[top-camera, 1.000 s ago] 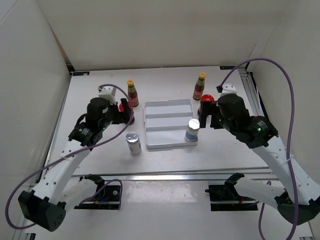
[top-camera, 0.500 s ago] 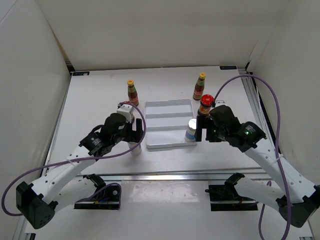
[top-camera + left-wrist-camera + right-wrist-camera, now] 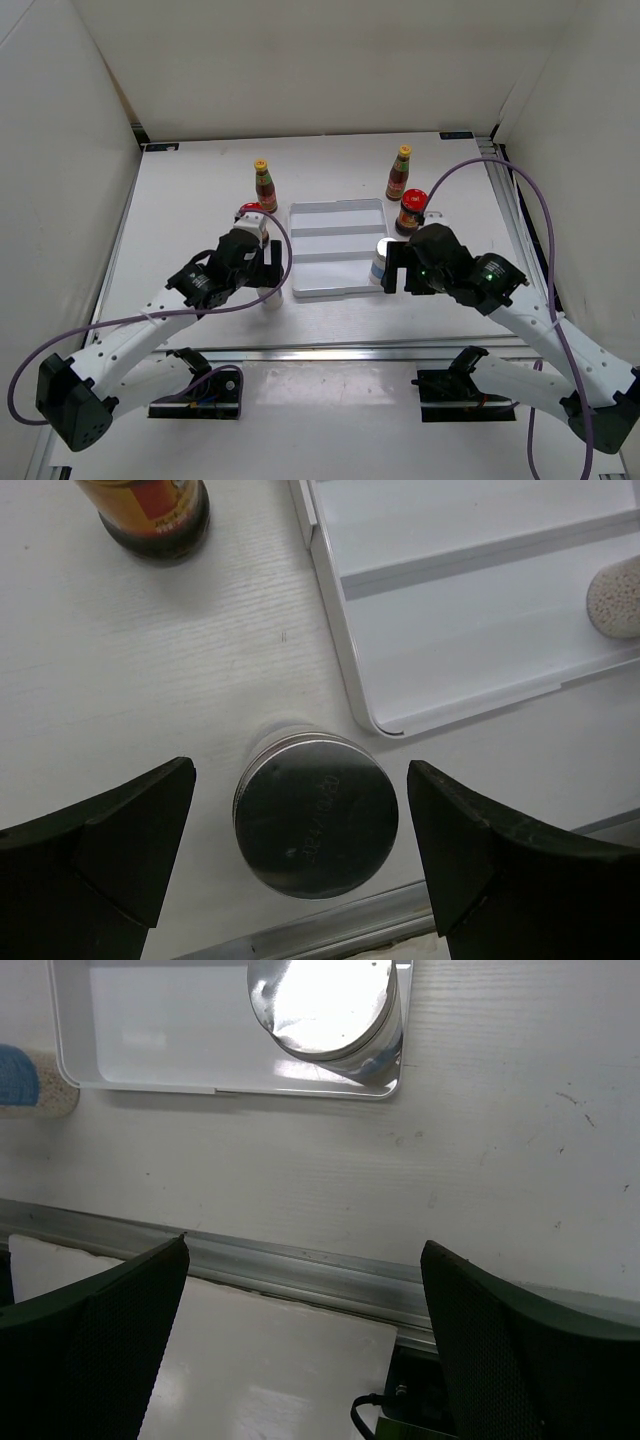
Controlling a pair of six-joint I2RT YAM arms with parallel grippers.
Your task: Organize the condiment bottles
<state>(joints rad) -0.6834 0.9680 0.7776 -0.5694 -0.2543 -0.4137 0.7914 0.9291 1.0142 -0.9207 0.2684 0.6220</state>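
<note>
Left wrist view, left gripper spread wide around a silver-topped shaker at the tray's 7 o'clock, right gripper parted, holding nothing, second shaker at its 12 o'clock inside the tray's near corner

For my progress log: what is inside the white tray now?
One silver-topped shaker stands in the near right corner of the white tray. The other compartments look bare. From above, the right arm covers the shaker's right side.
</note>
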